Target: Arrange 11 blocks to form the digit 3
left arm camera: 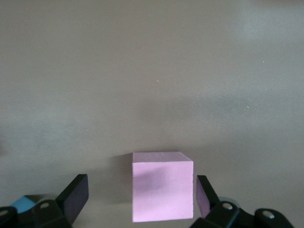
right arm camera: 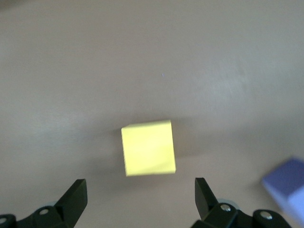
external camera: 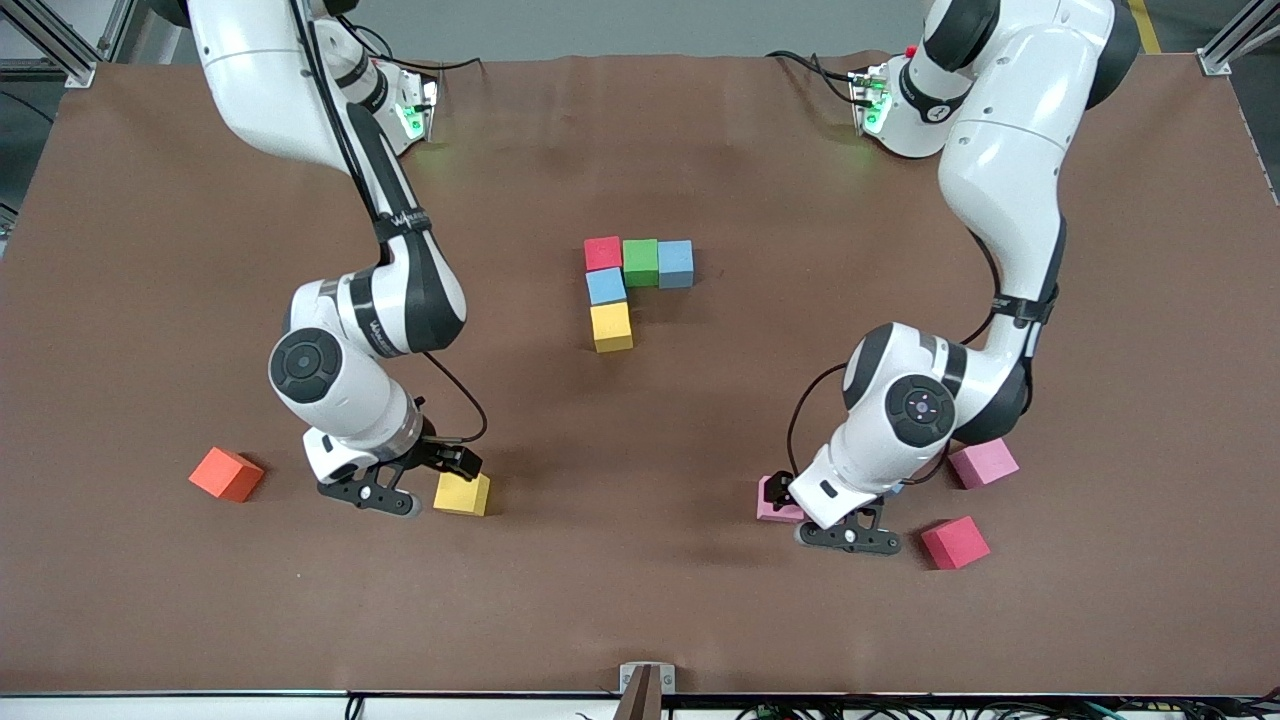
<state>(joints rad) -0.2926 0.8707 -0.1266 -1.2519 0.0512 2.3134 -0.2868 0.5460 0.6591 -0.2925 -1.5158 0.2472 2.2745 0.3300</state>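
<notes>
The brown table (external camera: 640, 600) is a wide matte sheet with faint wrinkles near the robots' bases. On it the blocks are small foam cubes with soft, dull faces.

The right gripper (external camera: 425, 478) hangs low over the table toward the right arm's end, its fingers spread wide and holding nothing. A yellow block (external camera: 462, 493) sits just beside them; in the right wrist view that yellow block (right arm camera: 148, 147) lies ahead of the black fingertips (right arm camera: 76, 197), centred on the gap but not yet between them. A purple block (right arm camera: 287, 187) shows at that view's edge.

The left gripper (external camera: 822, 520) is low toward the left arm's end, fingers also wide open and empty. A pink block (left arm camera: 163, 186) stands between the two fingers (left arm camera: 76, 194), apart from both. A sliver of a blue block (left arm camera: 23, 204) shows beside one finger.

Mid-table, a red block (external camera: 603, 253), a green block (external camera: 641, 262) and a blue-grey block (external camera: 676, 263) form a touching row. A light blue block (external camera: 606, 286) and another yellow cube (external camera: 611, 327) run from the red one toward the front camera.

A second pink cube (external camera: 984, 463) and a second red cube (external camera: 955, 542) lie near the left arm. An orange cube (external camera: 226, 474) sits beside the right gripper.
</notes>
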